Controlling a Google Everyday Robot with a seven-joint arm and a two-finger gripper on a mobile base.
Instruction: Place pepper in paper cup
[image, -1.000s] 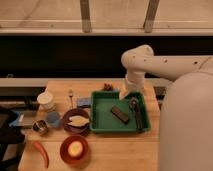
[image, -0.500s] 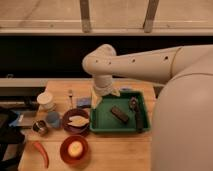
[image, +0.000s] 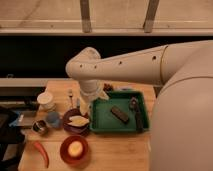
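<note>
Diagonally — pepper (image: 41, 153); claw (image: 84, 106) by tray (image: 106, 118)

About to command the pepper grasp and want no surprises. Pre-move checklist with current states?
1. Pepper lies free on the table, near its front edge: ok.
2. Paper cup upright, mouth up: ok.
3. Gripper above the pepper: not ok; it hangs over the dark bowl, between cup and tray.
4. Room beside the pepper: ok; the red bowl sits apart from it.
5. Cup empty: cannot tell.
</note>
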